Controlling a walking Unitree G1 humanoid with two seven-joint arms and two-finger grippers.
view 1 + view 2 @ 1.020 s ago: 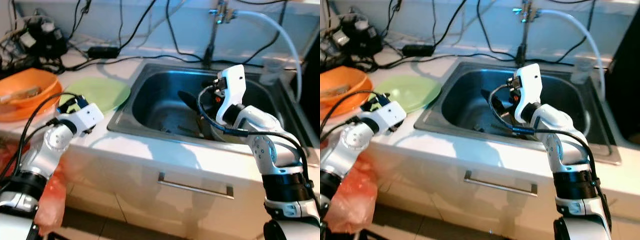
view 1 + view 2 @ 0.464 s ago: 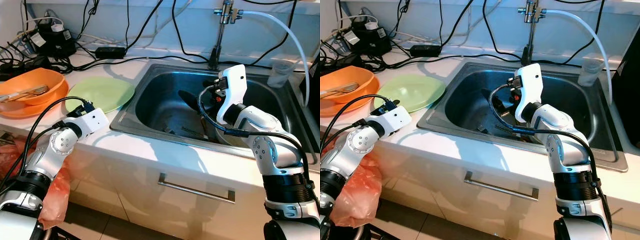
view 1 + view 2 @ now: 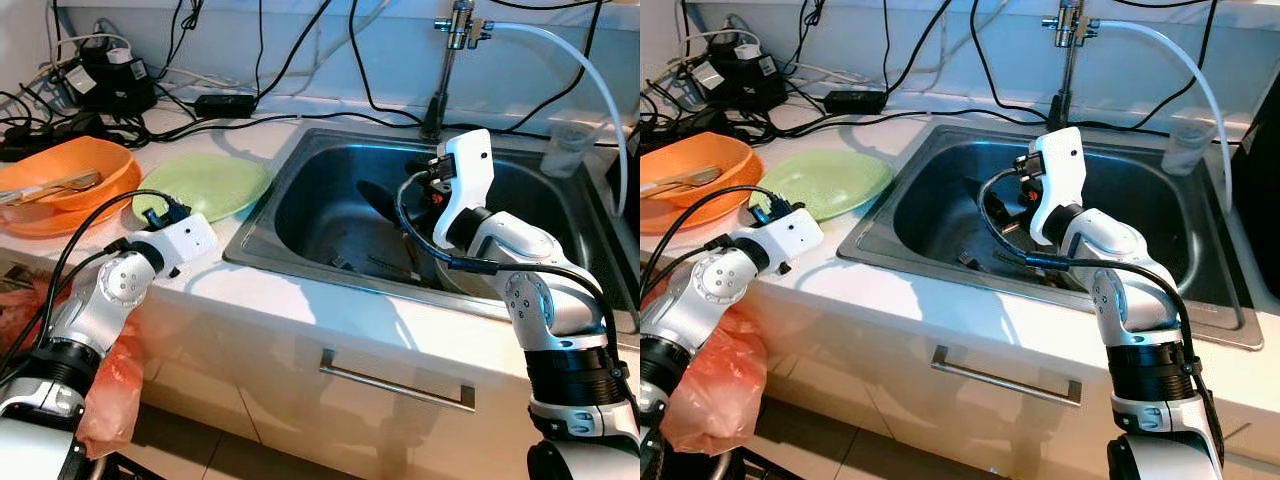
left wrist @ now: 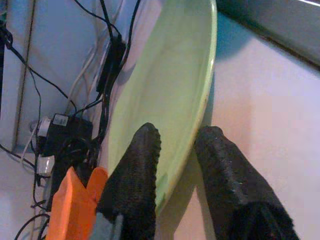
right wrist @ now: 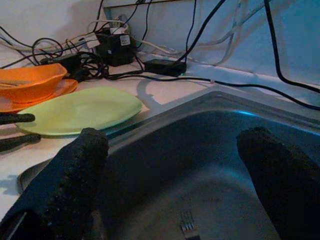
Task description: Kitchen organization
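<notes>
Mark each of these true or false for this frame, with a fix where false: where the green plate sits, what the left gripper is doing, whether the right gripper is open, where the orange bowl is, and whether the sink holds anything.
1. The green plate lies on the counter left of the sink. True.
2. The left gripper is shut on a fork. False: its fingers are open, straddling the plate's rim.
3. The right gripper is open over the sink. True.
4. The orange bowl sits inside the sink. False: it is on the counter, left of the plate.
5. The sink holds utensils, a fork among them. True.
</notes>
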